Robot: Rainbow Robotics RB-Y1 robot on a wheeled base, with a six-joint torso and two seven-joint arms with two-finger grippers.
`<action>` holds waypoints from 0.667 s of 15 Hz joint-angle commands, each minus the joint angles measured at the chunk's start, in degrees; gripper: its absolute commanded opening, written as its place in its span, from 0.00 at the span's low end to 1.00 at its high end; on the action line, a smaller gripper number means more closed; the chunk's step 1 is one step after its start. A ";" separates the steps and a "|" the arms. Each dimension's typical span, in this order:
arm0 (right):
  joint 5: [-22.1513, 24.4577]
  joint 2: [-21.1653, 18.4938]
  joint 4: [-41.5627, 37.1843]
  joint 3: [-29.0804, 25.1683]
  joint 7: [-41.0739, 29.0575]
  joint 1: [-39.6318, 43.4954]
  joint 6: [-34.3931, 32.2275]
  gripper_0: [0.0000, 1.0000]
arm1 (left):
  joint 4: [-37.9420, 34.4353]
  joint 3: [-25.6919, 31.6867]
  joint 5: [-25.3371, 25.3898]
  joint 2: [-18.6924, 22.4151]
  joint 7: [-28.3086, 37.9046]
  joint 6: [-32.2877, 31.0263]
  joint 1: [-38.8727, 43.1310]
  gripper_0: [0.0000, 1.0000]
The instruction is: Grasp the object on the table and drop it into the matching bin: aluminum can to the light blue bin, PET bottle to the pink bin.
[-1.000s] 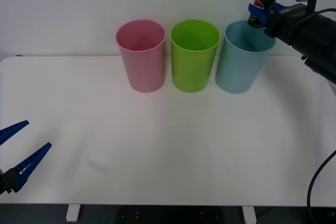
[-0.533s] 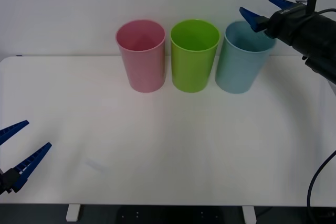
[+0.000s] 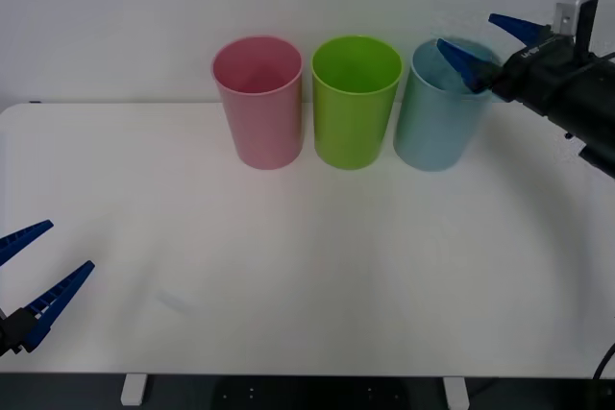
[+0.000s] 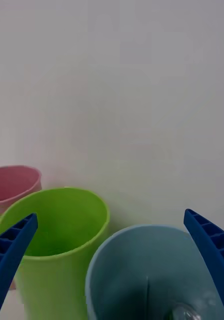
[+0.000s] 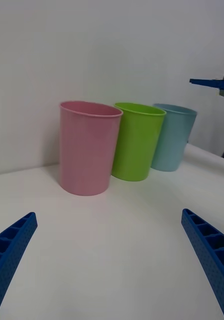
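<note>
At the desk's (image 3: 307, 266) 8 o'clock corner the left gripper (image 3: 29, 280) is idling with fingers spread. Past the pink bin (image 3: 258, 103) and lime green bin (image 3: 355, 103), the right gripper (image 3: 488, 40) is hovering empty and wide open at 1 o'clock over the light blue bin (image 3: 444, 108). The aluminum can (image 4: 184, 313), light, thin-walled, slick, best held mid-body, is lying inside that bin; a second ago it was clamped above the rim.

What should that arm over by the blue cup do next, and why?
Probably pull the right gripper back from the light blue bin. Its fingers are open and hold nothing, and something silvery, likely the can, sits at the bin's bottom.
</note>
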 commanded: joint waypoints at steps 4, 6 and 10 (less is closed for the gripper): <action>-3.53 -0.02 -11.12 -0.87 0.77 11.82 -7.44 1.00 | 0.00 0.00 0.00 0.00 0.00 0.00 0.00 1.00; -4.23 -0.02 -14.20 -1.13 1.47 16.04 -9.20 1.00 | 0.00 0.00 0.00 0.00 0.00 0.00 0.00 1.00; -5.90 -0.02 -15.60 -2.89 4.11 21.75 -16.23 1.00 | 0.00 0.00 0.00 0.00 0.00 0.00 0.00 1.00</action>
